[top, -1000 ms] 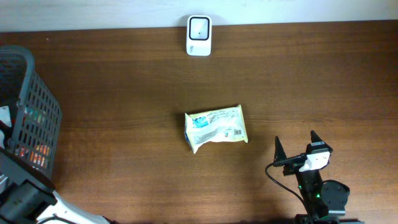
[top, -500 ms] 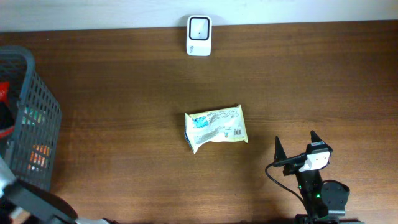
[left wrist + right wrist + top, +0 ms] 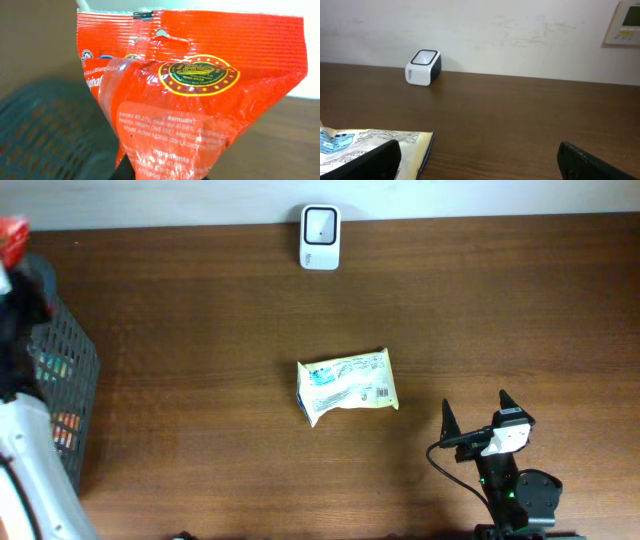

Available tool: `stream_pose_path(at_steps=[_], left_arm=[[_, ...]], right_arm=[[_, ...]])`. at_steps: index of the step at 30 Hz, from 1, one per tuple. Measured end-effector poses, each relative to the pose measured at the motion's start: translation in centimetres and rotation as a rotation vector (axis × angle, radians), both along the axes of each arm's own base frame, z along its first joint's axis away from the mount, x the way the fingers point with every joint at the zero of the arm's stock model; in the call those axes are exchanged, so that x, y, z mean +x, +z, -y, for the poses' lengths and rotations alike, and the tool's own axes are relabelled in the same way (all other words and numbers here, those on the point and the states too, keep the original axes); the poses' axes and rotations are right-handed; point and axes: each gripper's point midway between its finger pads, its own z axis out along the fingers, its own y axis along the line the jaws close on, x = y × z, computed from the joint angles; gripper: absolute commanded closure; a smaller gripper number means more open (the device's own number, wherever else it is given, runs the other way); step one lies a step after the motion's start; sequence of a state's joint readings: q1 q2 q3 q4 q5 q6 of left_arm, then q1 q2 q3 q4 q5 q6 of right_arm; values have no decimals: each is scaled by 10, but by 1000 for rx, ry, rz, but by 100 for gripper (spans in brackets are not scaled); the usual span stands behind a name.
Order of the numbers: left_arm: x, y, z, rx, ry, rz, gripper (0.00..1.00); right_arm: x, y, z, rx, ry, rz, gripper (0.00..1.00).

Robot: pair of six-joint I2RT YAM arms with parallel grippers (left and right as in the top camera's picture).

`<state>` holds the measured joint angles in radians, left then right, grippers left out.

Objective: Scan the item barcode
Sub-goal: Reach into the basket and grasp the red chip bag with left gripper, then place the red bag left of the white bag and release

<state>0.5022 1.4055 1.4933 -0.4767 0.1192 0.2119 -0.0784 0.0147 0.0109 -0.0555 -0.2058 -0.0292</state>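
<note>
The red snack packet (image 3: 190,100) is pinched at its lower end by the closed left gripper (image 3: 165,171) and hangs above the wire basket (image 3: 60,370) at the left edge, probably ready to carry to the white scanner (image 3: 320,224). No barcode faces this camera. A pale packet (image 3: 347,386) lies mid-table. The right gripper (image 3: 475,418) rests spread wide, out of the way.

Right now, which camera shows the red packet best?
The left wrist view: the red packet fills the frame, its print legible. Overhead catches only a red sliver at the top left edge. The right wrist view misses it.
</note>
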Motion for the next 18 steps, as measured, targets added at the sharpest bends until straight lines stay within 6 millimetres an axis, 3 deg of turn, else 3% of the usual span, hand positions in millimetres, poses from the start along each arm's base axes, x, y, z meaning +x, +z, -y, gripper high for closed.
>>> stream_pose_path(at_steps=[4, 6, 9, 13, 18], left_arm=[[7, 27, 49, 39, -81, 41, 100], [5, 25, 72, 31, -124, 11, 100], [2, 2, 115, -12, -213, -89, 100], [4, -49, 171, -66, -322, -278, 100], [10, -115, 211, -149, -364, -494, 100]], right_arm=[[0, 0, 0, 0, 0, 0, 1], [0, 0, 0, 0, 0, 0, 1], [0, 0, 0, 0, 0, 0, 1], [0, 0, 0, 0, 0, 0, 1], [0, 0, 0, 0, 0, 0, 1]])
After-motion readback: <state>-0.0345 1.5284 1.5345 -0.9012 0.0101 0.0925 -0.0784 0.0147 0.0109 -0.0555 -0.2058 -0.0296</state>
